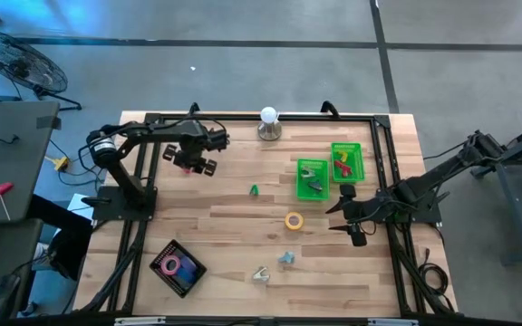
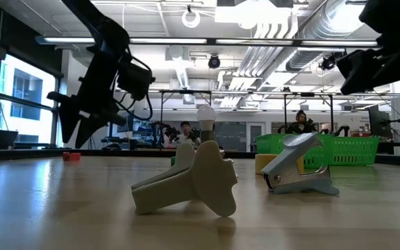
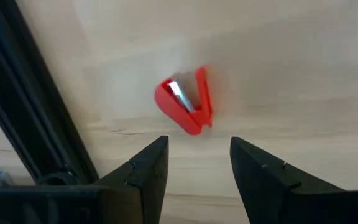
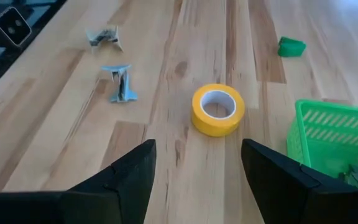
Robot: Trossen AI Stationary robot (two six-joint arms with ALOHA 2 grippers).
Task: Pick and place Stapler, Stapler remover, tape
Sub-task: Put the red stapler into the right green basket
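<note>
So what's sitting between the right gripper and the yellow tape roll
Nothing: in the right wrist view, only bare wood lies between the open right gripper and the yellow tape roll.

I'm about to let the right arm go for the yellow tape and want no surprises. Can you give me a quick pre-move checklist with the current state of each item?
1. Right gripper open and empty: ok.
2. Yellow tape lying flat on the table, ahead of the fingers: ok.
3. Space around the roll free of other things: ok; the blue staple remover lies apart from it.
4. Green bin close beside the approach path: not ok, watch the finger nearest it.
5. Left gripper away at the far side, over a red staple remover: ok.
6. Room left in the bin for the roll: cannot tell.
</note>
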